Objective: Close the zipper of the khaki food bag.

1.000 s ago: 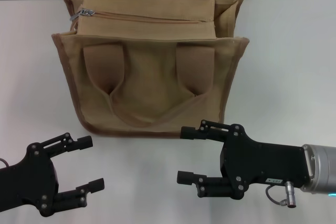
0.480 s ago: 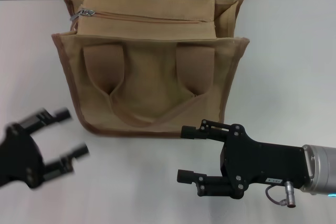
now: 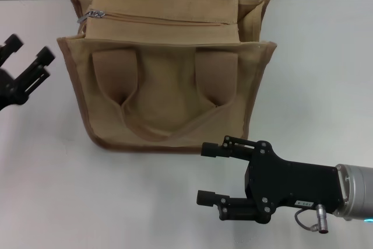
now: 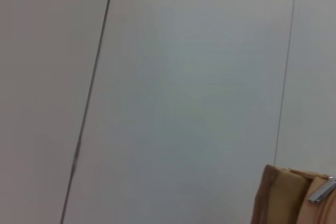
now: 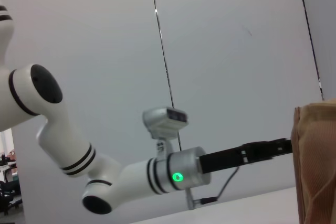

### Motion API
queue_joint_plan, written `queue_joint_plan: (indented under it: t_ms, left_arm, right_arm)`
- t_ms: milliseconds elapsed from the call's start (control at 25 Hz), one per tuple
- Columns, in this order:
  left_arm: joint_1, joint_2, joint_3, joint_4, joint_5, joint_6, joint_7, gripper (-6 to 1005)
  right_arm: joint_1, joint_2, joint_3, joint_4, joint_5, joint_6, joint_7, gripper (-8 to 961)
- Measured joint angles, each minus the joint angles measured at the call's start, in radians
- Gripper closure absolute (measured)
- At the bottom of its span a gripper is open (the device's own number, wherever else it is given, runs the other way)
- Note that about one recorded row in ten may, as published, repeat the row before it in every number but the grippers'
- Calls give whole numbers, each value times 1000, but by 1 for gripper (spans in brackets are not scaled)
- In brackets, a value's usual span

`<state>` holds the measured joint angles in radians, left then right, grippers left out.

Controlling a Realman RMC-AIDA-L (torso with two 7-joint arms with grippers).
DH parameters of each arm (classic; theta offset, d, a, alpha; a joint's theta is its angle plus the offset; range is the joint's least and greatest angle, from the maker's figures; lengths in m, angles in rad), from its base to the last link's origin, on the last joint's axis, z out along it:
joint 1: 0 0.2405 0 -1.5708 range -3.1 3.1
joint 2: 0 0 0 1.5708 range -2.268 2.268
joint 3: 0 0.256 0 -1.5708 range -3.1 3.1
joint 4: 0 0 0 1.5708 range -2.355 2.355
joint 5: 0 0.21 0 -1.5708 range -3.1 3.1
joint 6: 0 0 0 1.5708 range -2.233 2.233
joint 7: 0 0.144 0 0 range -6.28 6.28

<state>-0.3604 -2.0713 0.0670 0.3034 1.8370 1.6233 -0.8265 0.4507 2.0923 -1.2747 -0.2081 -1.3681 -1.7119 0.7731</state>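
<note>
So far nothing is zipped: the khaki food bag [image 3: 166, 68] stands upper centre on the counter [image 3: 326, 56], its zipper [image 3: 163, 20] slider at the upper-left end. My left end effector [image 3: 26, 62] hovers spread beside it; my right end effector [image 3: 211, 173] waits agape, lower right

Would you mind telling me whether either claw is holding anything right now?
Neither: the left claw is open left of the khaki food bag; the right claw is open in front of it.
</note>
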Motion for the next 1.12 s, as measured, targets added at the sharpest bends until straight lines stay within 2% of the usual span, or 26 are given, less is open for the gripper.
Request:
queue_joint_plan:
  t_ms: [240,400,720,880,1120]
  left_arm:
    - [-55,-1,8,-13,8,-28,5,329]
    - [-71,2,87,14,15,-17,0,339]
    - [-108,-2,86,7,-13,-12,2,339]
    - [-112,-2,87,-16,-80,-9,-2,338]
    - [-110,-1,106,-18,-83,-6,5,338]
  right_arm:
    - [0,0,0,14,0,0,-1,194]
    - [0,0,1,15,2,0,-1,195]
    - [7,0,-2,16,26,0,-2,195]
    - [8,0,-2,17,26,1,-2,194]
    - [7,0,1,18,26,7,-2,194]
